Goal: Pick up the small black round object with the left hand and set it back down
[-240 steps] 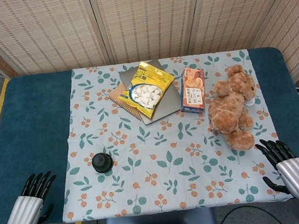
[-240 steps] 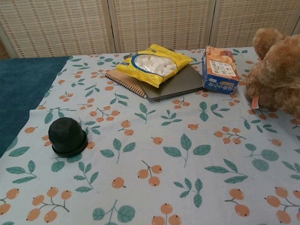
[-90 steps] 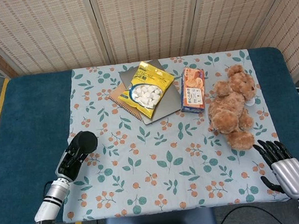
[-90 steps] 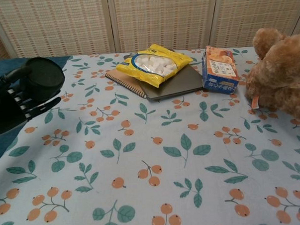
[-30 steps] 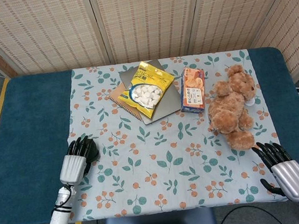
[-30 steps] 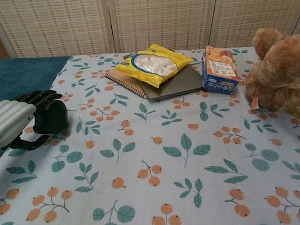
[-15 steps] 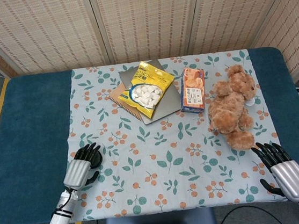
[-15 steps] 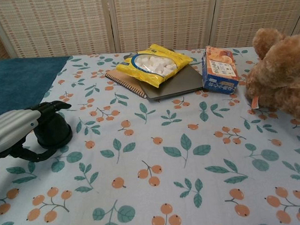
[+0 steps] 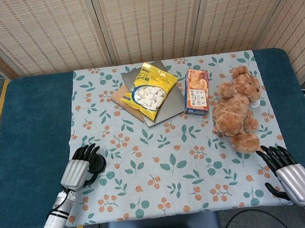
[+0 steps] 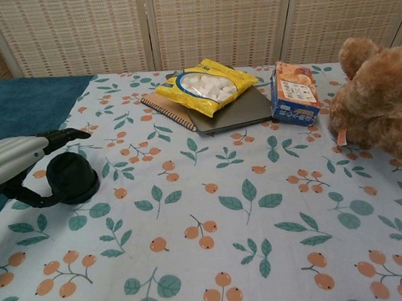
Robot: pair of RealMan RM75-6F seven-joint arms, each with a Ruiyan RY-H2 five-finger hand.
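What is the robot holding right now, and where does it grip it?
Nothing is held. The small black round object sits on the tablecloth, with the left robot hand spread open around it. The right robot hand is empty too.

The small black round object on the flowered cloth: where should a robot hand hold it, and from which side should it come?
Grip the small black round object around its domed sides, above the wider base, coming level from the left side. It sits upright on the cloth, and the left robot hand already lies open around it.
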